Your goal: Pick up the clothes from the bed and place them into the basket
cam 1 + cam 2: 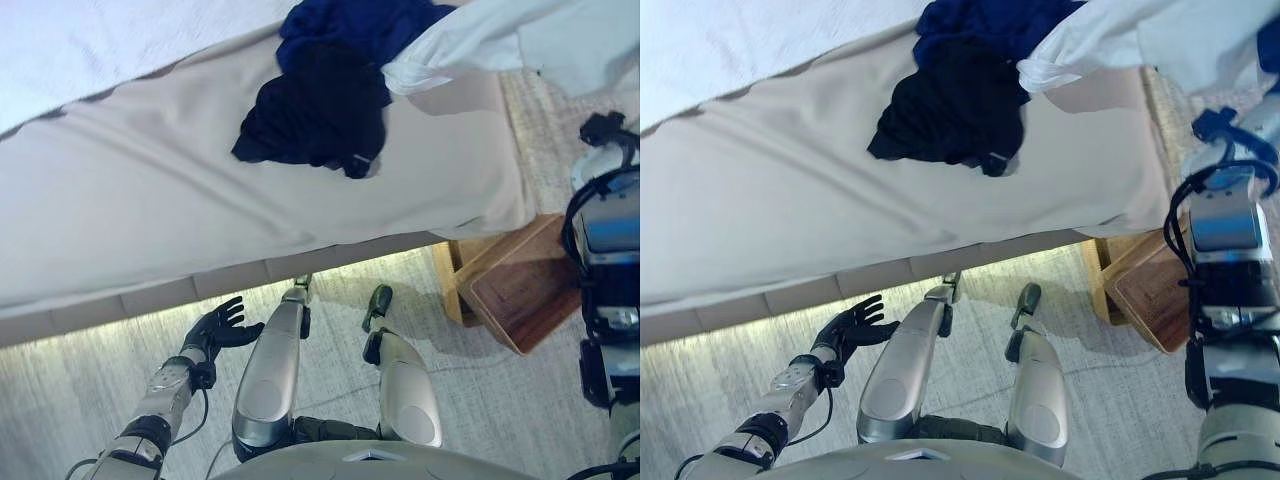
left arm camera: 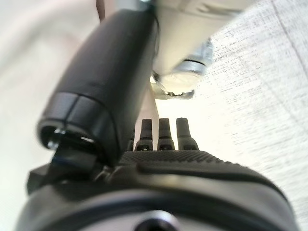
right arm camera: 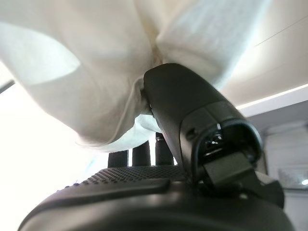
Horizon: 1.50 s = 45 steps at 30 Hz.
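Note:
A white garment (image 1: 500,40) hangs lifted over the bed's right corner, and my right hand (image 3: 192,110) is shut on it, thumb pressed into the white cloth (image 3: 96,72). On the beige bed cover (image 1: 150,200) lie a black garment (image 1: 320,115) and, just beyond it, a dark blue one (image 1: 350,25), partly under the white cloth. Down by the bed's near edge my left hand (image 1: 218,328) hovers over the floor, open and holding nothing; its straight fingers (image 2: 163,132) show in the left wrist view.
A wooden basket (image 1: 530,285) stands on the floor at the bed's right corner, below my right arm. Pale carpet runs along the bed's near side. A white sheet (image 1: 100,40) covers the far left of the bed.

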{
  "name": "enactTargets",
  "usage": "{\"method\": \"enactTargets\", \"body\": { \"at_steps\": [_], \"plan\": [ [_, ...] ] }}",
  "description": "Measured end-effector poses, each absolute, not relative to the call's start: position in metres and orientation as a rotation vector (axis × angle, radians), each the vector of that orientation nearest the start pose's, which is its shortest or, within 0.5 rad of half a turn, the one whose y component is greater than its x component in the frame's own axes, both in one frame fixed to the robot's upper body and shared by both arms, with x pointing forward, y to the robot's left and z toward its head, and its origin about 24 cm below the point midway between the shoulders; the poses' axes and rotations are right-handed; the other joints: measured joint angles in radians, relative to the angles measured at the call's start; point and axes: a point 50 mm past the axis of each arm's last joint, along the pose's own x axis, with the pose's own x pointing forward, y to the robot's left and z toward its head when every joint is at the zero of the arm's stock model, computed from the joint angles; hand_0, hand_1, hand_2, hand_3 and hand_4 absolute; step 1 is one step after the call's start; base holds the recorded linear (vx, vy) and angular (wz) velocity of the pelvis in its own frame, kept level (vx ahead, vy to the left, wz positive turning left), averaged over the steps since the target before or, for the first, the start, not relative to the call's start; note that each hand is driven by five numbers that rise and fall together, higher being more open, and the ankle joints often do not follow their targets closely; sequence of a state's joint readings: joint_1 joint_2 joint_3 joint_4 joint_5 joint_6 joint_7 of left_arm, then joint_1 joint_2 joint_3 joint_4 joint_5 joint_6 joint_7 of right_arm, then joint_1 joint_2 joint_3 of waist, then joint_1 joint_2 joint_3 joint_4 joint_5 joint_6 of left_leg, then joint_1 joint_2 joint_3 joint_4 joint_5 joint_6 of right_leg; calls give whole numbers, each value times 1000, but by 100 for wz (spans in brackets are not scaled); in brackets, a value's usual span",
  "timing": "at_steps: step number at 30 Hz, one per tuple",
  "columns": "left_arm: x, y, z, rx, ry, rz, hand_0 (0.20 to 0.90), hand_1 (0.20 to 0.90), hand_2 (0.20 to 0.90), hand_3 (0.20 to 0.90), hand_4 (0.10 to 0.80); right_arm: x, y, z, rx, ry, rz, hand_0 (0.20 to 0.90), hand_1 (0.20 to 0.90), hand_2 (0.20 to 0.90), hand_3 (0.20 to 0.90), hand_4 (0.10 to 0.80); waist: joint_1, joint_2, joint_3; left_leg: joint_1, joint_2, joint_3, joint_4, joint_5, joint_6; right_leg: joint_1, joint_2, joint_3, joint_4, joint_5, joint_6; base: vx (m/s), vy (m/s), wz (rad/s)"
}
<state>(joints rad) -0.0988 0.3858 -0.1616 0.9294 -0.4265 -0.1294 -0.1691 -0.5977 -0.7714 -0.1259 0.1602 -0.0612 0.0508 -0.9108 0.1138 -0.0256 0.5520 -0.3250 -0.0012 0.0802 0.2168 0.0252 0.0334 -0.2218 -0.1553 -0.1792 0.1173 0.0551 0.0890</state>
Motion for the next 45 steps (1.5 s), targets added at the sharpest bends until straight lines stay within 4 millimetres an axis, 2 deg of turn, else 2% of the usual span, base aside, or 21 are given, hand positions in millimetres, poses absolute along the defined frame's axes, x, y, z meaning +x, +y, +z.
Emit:
{"method": "enactTargets", "body": {
  "at_steps": [5, 11, 14, 19, 23, 25, 26, 30, 32, 35, 39, 42, 45],
  "plan": [
    [197, 258, -97, -1, 707, 57, 900, 900, 900, 900, 800, 276, -331, 249, -524, -649, -1148, 300, 300, 300, 200, 100, -75, 0, -2, 79, 3, 38, -63, 11, -11, 48, 9, 35, -49, 15, -3, -42, -96, -27],
    [203, 253, -97, 1, 714, 54, 900, 900, 900, 900, 800, 286, -344, 216, -547, -410, -1043, 300, 300, 300, 200, 100, -107, 11, -57, 134, 20, 77, -159, 53, -35, 52, 32, 57, -86, 30, -9, -59, -128, -22],
    [202, 246, -100, 1, 741, 33, 900, 900, 900, 900, 800, 293, -346, 204, -578, -332, -997, 300, 300, 300, 200, 100, -120, 33, -92, 146, 27, 82, -195, 70, -42, 52, 41, 58, -101, 31, -11, -45, -161, -7],
    [200, 236, -105, -1, 769, 4, 900, 900, 900, 900, 800, 304, -348, 182, -646, -179, -887, 300, 300, 300, 200, 100, -119, 93, -132, 159, 44, 84, -223, 86, -54, 48, 58, 58, -101, 32, -12, -54, -148, -4],
    [197, 232, -109, 10, 795, -22, 900, 900, 900, 900, 800, 318, -349, 162, -694, -12, -822, 300, 300, 300, 200, 100, -113, 112, -140, 152, 55, 91, -225, 90, -61, 28, 65, 59, -90, 31, -12, -96, -119, -8],
    [198, 228, -109, 18, 799, -41, 900, 900, 900, 900, 800, 326, -352, 159, -718, 64, -836, 712, 712, 712, 680, 580, -110, 116, -139, 136, 62, 100, -224, 91, -63, -10, 64, 59, -53, 19, -24, -9, -143, -10],
    [200, 226, -109, 26, 797, -53, 900, 900, 900, 900, 800, 328, -356, 157, -727, 112, -856, 900, 900, 900, 900, 800, -104, 117, -138, 123, 63, 105, -224, 86, -73, -36, 62, 58, -27, -3, -29, -13, -175, -12],
    [222, 216, -97, 34, 739, -101, 900, 900, 900, 900, 800, 312, -395, 142, -781, 428, -958, 900, 900, 900, 900, 800, -60, 150, -119, 83, 60, 83, -222, 115, -67, -112, 56, 42, 73, -27, -36, -64, -133, 12],
    [225, 218, -95, 39, 728, -99, 900, 900, 900, 900, 800, 306, -401, 134, -775, 521, -957, 900, 900, 900, 900, 800, -62, 162, -111, 75, 58, 72, -222, 120, -69, -132, 49, 34, 111, -50, -43, -37, -89, 19],
    [231, 218, -89, 45, 702, -107, 900, 900, 900, 900, 800, 289, -417, 119, -836, 756, -911, 900, 900, 900, 900, 800, -60, 181, -91, 71, 55, 52, -222, 128, -69, -147, 42, 22, 156, -77, -49, -23, -94, 17],
    [235, 225, -84, 64, 689, -103, 900, 900, 900, 900, 800, 261, -435, 102, -824, 1014, -880, 900, 900, 900, 900, 800, -56, 180, -89, 68, 54, 35, -221, 132, -71, -156, 34, 6, 187, -99, -52, -1, -79, 12],
    [237, 231, -81, 78, 691, -112, 900, 900, 900, 900, 800, 239, -451, 103, -826, 1136, -892, 900, 900, 900, 900, 800, -56, 180, -89, 69, 54, 20, -222, 139, -71, -147, 36, -7, 195, -99, -53, 21, -45, 13],
    [237, 236, -80, 85, 712, -109, 900, 900, 900, 900, 800, 232, -460, 110, -799, 1096, -967, 900, 900, 900, 900, 800, -65, 180, -89, 83, 56, 6, -222, 141, -71, -118, 35, -22, 179, -99, -53, 37, 22, 13]
  ]
}}
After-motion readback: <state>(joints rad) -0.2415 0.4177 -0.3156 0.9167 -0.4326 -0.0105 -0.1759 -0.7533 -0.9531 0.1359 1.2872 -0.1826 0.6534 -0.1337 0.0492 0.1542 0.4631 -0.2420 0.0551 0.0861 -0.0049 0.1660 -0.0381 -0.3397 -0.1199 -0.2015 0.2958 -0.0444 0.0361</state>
